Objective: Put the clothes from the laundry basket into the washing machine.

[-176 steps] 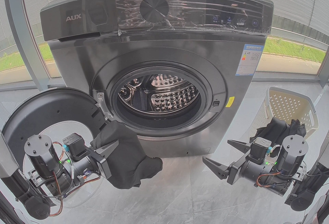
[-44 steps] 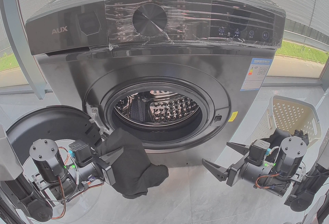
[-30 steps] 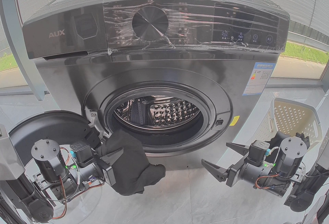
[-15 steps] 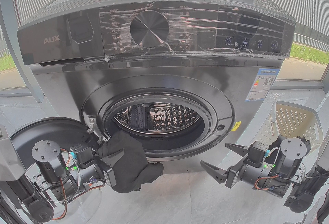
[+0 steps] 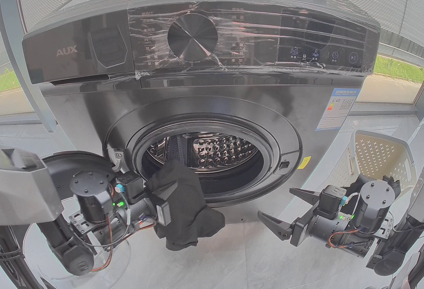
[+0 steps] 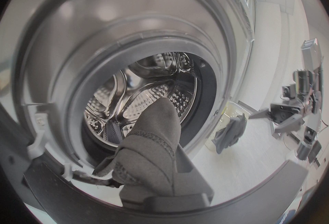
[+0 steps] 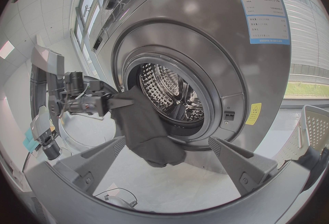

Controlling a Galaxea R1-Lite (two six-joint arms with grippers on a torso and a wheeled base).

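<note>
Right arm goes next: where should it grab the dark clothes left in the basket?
Probably the bunched fold of the dark clothes spilling over the near rim of the laundry basket. Come from above on the robot's side, since that hump stands clear of the walls.

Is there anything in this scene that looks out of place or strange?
Nothing looks damaged or spilled. Wrinkled clear film covers the control panel of the washing machine, as if the wrapping was never removed. The black garment in the left gripper hangs in front of the drum opening's lower rim, mostly outside.
</note>
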